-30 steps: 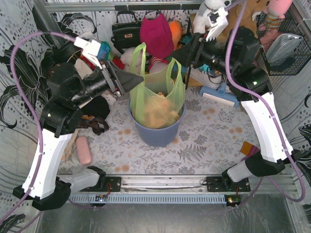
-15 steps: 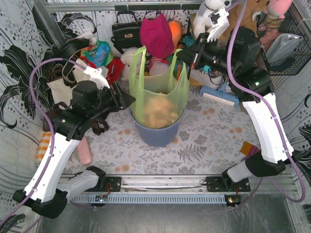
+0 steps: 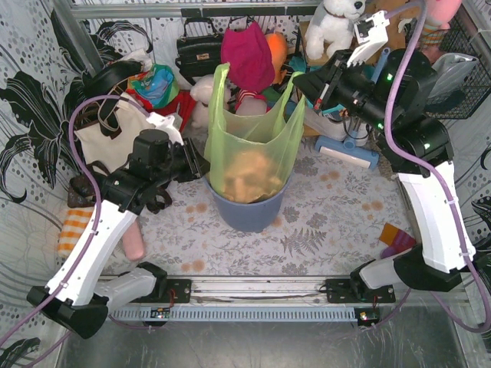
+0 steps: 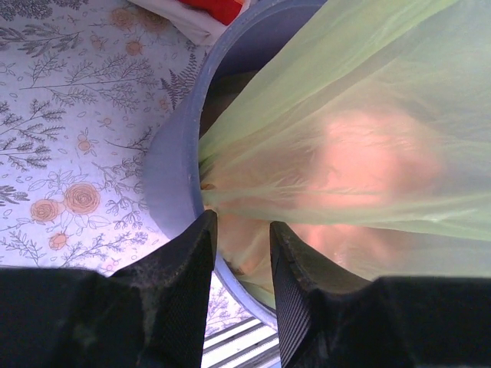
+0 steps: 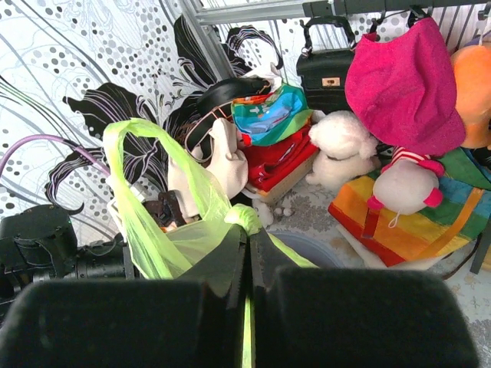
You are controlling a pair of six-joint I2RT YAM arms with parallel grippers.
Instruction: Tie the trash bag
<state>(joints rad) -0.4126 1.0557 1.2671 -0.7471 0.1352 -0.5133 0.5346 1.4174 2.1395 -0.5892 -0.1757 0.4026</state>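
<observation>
One thin translucent light-green plastic trash bag point(image 3: 249, 146) stands upright in the single round blue-grey plastic bin point(image 3: 247, 216) at the middle of the floral-print table point(image 3: 330, 222). Its long axis is vertical, with the base down in the bin and the open mouth pointing up. Crumpled tan paper point(image 3: 247, 172) shows through the film in the lower half. Two handle loops rise from the mouth. The right handle loop point(image 5: 244, 218) is bunched and pinched between the closed jaws of the right gripper point(image 5: 246, 239), which holds it above the bin's far right side; a thin strip of green film runs down between the fingers. The left handle loop point(image 3: 220, 83) stands free, touched by neither arm. The left gripper point(image 4: 242, 222) sits low at the bin's left side, its jaws parted by a narrow gap. In the left wrist view the bin's rim and the bag's stretched wall show through that gap, and whether the fingertips touch either cannot be told. Behind the bin, against the patterned backdrop, are one white canvas tote bag point(image 3: 115, 142), one black handbag point(image 3: 198, 50) and one magenta fabric hat point(image 3: 247, 52).
</observation>
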